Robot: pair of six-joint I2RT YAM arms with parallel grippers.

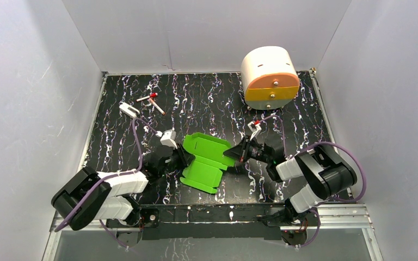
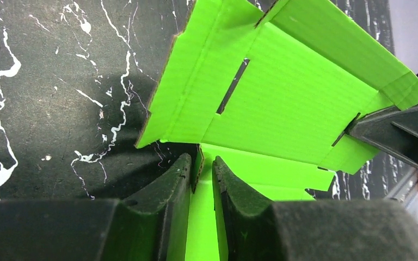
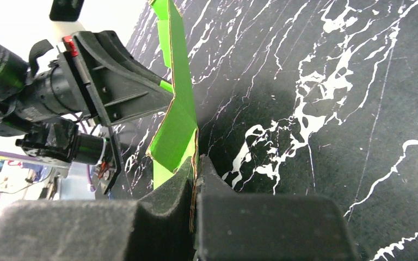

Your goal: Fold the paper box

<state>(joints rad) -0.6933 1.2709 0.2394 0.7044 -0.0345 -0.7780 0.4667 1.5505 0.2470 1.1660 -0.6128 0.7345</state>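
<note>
Paper box: I hold the paper box (image 1: 204,160), bright green die-cut card that is part folded, with a slot cut in its broad panel. It sits over the black marbled table (image 1: 207,98), to the left of the drawer unit (image 1: 269,76) and nearer my bases than it.
Left gripper: my left gripper (image 2: 202,163) is on the box edge farthest from the drawer unit. The jaws are narrow and stand slightly open with a thin card edge between the pads.
Right gripper: my right gripper (image 3: 194,163) is on the box edge nearest the drawer unit. The jaws are pressed tight on a flap that stands on edge.
Drawer unit: it is cream, rounded, with an orange front.
Red-and-white sticks: the two sticks (image 1: 151,101) lie well left of the drawer unit.
</note>
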